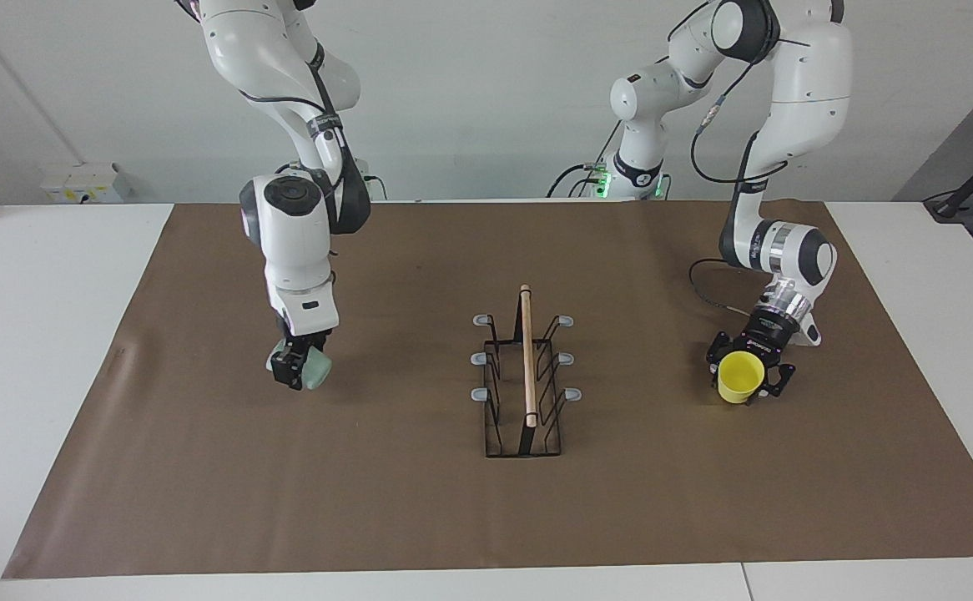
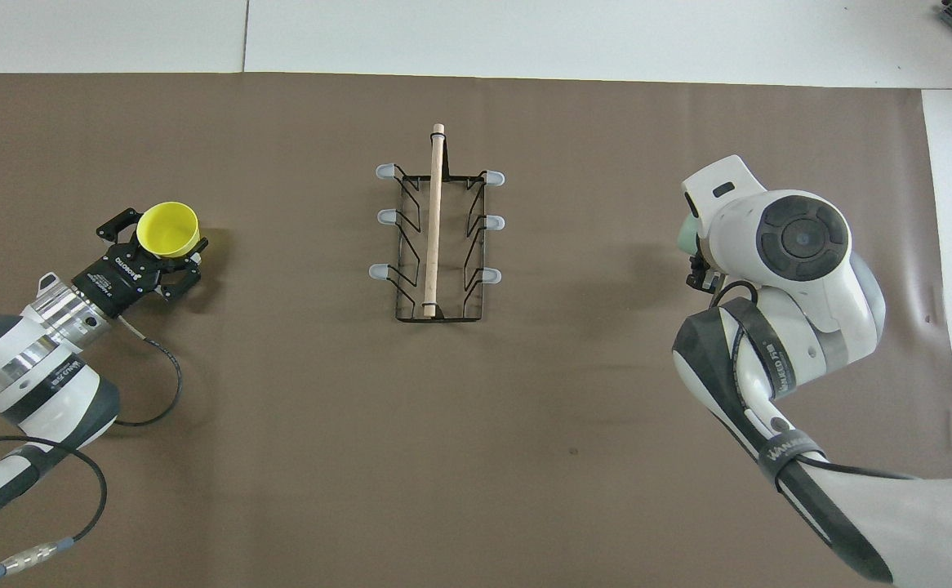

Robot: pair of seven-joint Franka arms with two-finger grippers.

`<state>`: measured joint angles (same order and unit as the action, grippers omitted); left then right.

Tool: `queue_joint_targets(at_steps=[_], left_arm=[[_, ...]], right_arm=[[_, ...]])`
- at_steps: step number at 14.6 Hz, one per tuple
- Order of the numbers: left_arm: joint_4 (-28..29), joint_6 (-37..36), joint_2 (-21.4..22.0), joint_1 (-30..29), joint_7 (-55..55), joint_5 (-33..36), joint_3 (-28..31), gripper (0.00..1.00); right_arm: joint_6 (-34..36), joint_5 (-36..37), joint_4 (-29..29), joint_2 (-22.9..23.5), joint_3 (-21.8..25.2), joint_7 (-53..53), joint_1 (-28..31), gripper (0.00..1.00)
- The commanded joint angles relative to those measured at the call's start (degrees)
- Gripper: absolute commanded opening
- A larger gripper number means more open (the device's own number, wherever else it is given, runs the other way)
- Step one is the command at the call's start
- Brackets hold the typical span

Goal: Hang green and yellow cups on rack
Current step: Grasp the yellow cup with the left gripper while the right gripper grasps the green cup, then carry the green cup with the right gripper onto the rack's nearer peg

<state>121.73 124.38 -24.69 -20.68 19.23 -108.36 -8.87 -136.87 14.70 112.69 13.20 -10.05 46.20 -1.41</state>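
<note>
Two cups held, one per end effector, rack bare between them.
Left end effector (image 1: 745,382) is clenched on the yellow cup (image 1: 738,376), mouth up, low over the surface (image 1: 420,501) toward the left arm's end. Right end effector (image 1: 293,369) grips the green cup (image 1: 316,371) above the paper, well apart from the rack (image 1: 525,376) at mid-surface, its six prongs unoccupied.
</note>
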Motion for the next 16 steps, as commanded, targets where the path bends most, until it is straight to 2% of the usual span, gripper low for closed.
queue_joint_targets(at_steps=[1, 3, 5, 8, 9, 12, 16], left_arm=[[-1.9, 0.3, -0.7, -1.2, -1.0, -0.4, -0.4, 0.0], [-3.5, 0.4, 0.1, -1.4, -0.1, 4.1, -0.2, 0.0], [-5.7, 0.9, 1.0, -1.9, 3.9, 10.1, 0.1, 0.0], [-9.5, 0.9, 1.8, -2.0, 9.7, 21.0, 0.7, 0.0], [-10.8, 0.9, 2.3, -1.9, 12.0, 25.0, 1.0, 0.0], [-15.5, 0.3, 2.4, -1.9, 18.3, 37.4, 1.0, 0.0], [-19.7, 0.2, 3.6, -1.7, 21.2, 51.5, 1.0, 0.0]], right_arm=[[0.0, -14.6, -1.4, -0.5, -0.5, 0.0, -0.3, 0.0], [-0.4, -23.3, -2.8, -0.5, -2.6, -0.2, -0.3, 0.0], [-4.4, -28.3, -2.9, -0.4, -3.6, 0.3, -0.3, 0.0], [-5.5, -46.2, -3.0, -1.9, -5.4, 0.6, -0.3, 0.0], [-6.9, -49.9, -2.9, -2.2, -5.4, 1.3, -1.0, 0.0], [-13.5, -59.5, -2.9, -2.0, -5.4, 4.2, -4.4, 0.0], [-28.7, -73.3, -1.3, -1.6, -5.4, 4.4, -12.1, 0.0]])
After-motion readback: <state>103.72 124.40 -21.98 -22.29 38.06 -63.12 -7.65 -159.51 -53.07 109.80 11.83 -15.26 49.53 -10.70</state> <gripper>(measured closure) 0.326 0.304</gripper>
